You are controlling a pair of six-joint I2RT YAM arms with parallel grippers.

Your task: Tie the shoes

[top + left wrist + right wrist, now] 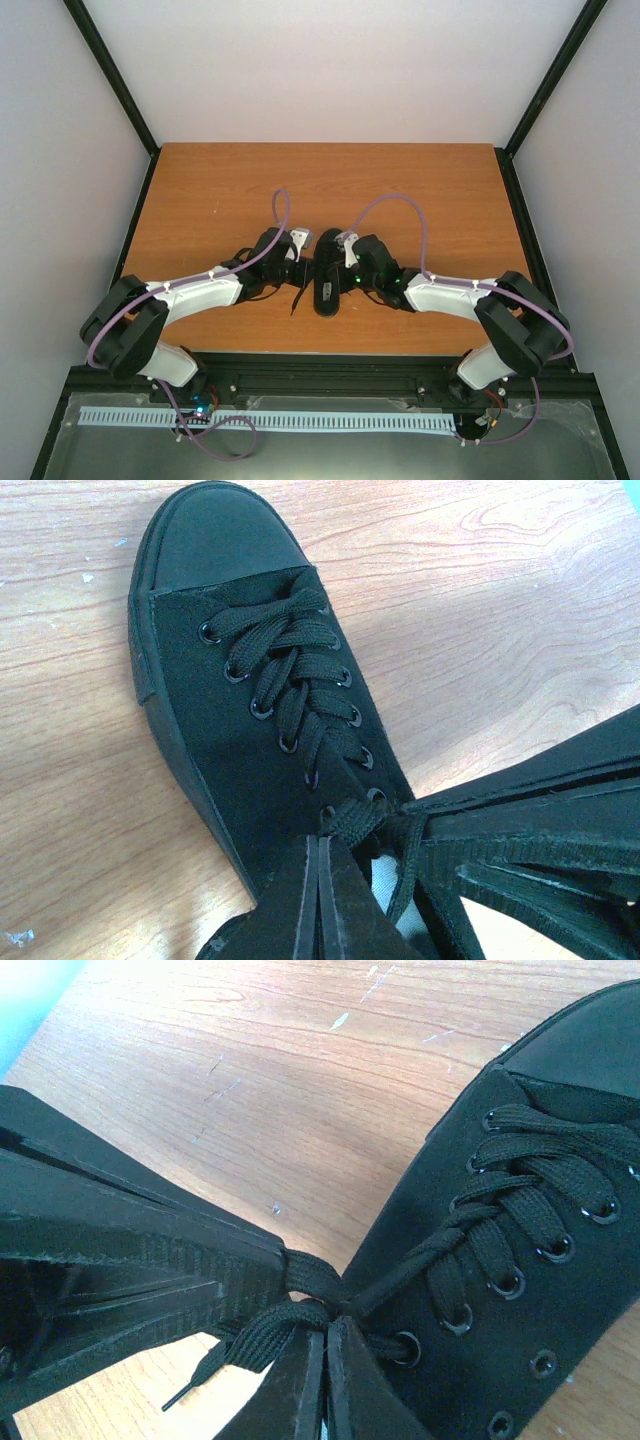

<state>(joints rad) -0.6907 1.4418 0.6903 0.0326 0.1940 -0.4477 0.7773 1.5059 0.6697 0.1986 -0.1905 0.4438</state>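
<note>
One black low-top shoe [328, 292] lies on the wooden table [420, 190] between my two arms, toe pointing away. In the left wrist view the shoe [230, 730] fills the middle, its crossed laces [300, 680] running down to my left gripper [322, 842], whose fingers are pressed together right at a lace strand near the top eyelets. My right gripper [425, 825] reaches in from the right and pinches the same knot area. In the right wrist view my right gripper [327, 1328] is shut at the lace crossing. The left gripper [283, 1278] clamps a lace loop. A loose lace end [190, 1390] hangs down.
White walls with black corner posts [120, 90] enclose the table on three sides. A black rail [330, 365] runs along the near edge by the arm bases. Purple cables [285, 205] arch over both wrists. A pale insole [385, 880] shows in the shoe's opening.
</note>
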